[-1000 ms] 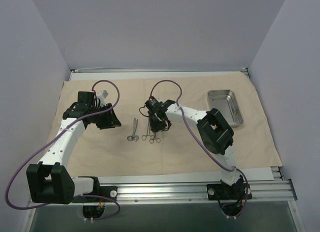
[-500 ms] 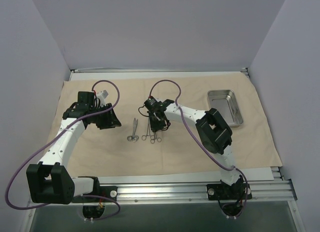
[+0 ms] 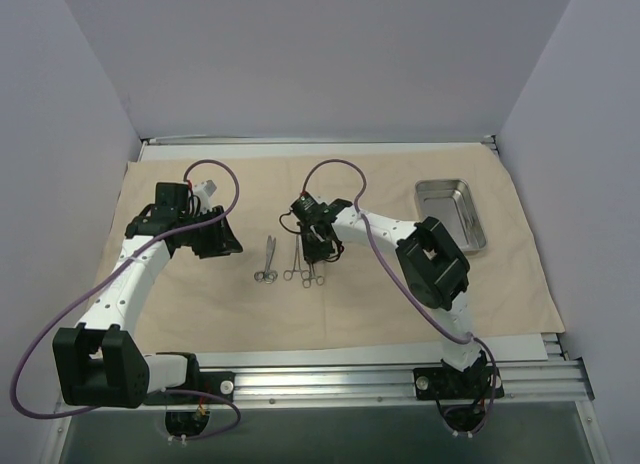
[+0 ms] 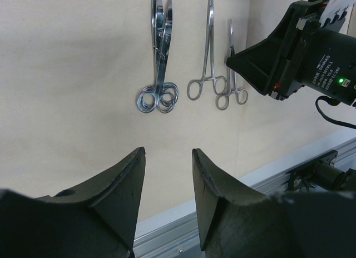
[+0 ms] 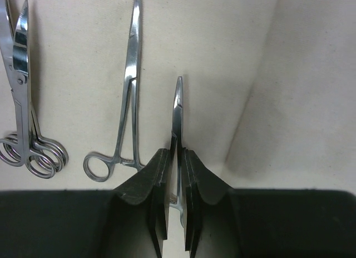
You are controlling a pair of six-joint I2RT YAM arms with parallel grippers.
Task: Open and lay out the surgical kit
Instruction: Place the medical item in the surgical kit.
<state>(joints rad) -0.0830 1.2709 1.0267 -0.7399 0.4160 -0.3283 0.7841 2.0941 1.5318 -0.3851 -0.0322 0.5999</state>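
Observation:
The surgical kit's beige cloth wrap (image 3: 400,304) lies spread flat on the table. On it, side by side, lie silver scissors (image 3: 267,262), one ring-handled forceps (image 3: 294,264) and a second forceps (image 3: 312,274). My right gripper (image 5: 177,151) is down on the cloth, shut on the shank of that second forceps (image 5: 177,108), whose tip sticks out ahead of the pads. The other forceps (image 5: 129,91) and the scissors (image 5: 19,74) lie to its left. My left gripper (image 4: 168,152) hovers open and empty, left of the scissors (image 4: 159,58). The steel tray (image 3: 422,209) sits at the right.
A fold crease in the cloth (image 5: 250,97) runs just right of the held forceps. The table's metal rail (image 3: 380,379) lines the near edge. Grey walls close in the left, right and back sides.
The right gripper's jaws have narrowed onto the second forceps. The left arm and the other instruments have not moved.

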